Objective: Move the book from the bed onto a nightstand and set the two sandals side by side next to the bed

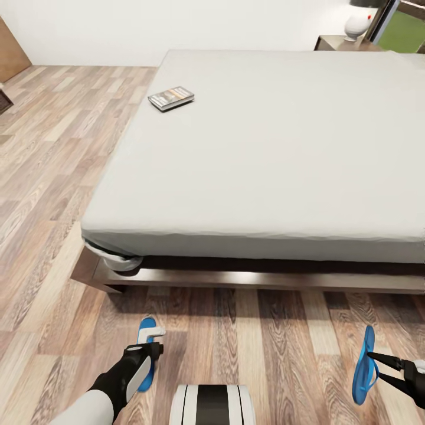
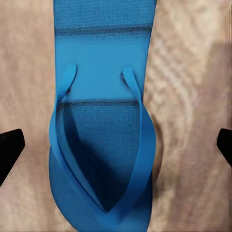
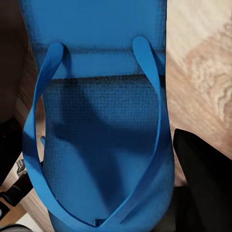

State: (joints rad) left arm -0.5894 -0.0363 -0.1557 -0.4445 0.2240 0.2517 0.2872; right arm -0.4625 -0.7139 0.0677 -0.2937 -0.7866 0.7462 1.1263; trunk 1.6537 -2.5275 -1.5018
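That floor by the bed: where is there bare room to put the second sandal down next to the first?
The widest free patch is the plank floor between the left sandal and the right sandal, bordered by the bed frame beyond and the robot's base nearer. It is crowded right at the left gripper and the right gripper.

Left gripper (image 1: 154,340) jaws spread wide — right gripper (image 1: 373,358) jaws clamped.

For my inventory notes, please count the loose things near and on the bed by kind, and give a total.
Bright blue flat sandals: 2, one on the floor under the left hand, one held on edge in the right hand.
Small dark paperback book on the grey mattress: 1.
Total: 3
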